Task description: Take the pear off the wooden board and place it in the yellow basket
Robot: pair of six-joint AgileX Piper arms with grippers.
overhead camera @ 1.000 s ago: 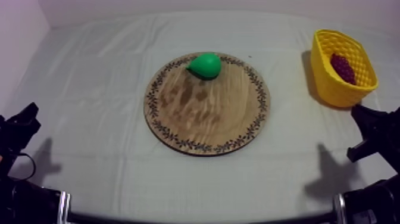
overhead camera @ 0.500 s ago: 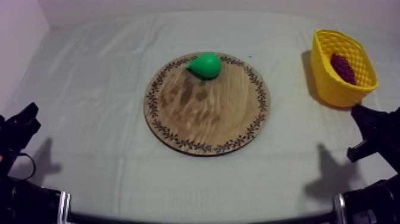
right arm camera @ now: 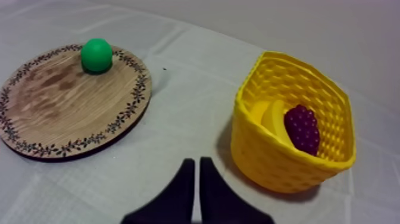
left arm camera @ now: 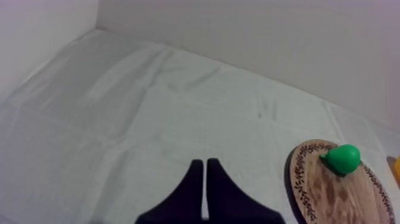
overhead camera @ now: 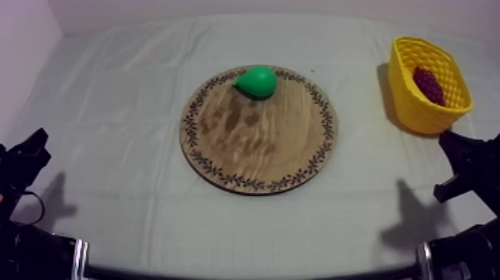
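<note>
Left gripper (left arm camera: 204, 162) and right gripper (right arm camera: 196, 161) rest clenched, empty — the pear (overhead camera: 257, 81) sits at the wooden board's (overhead camera: 260, 153) far rim, so a glancing pinch could roll it off.

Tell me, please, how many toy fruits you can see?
3: a pear on the board near its far rim, and grapes beside a banana in the basket. More may lie hidden below them.
</note>
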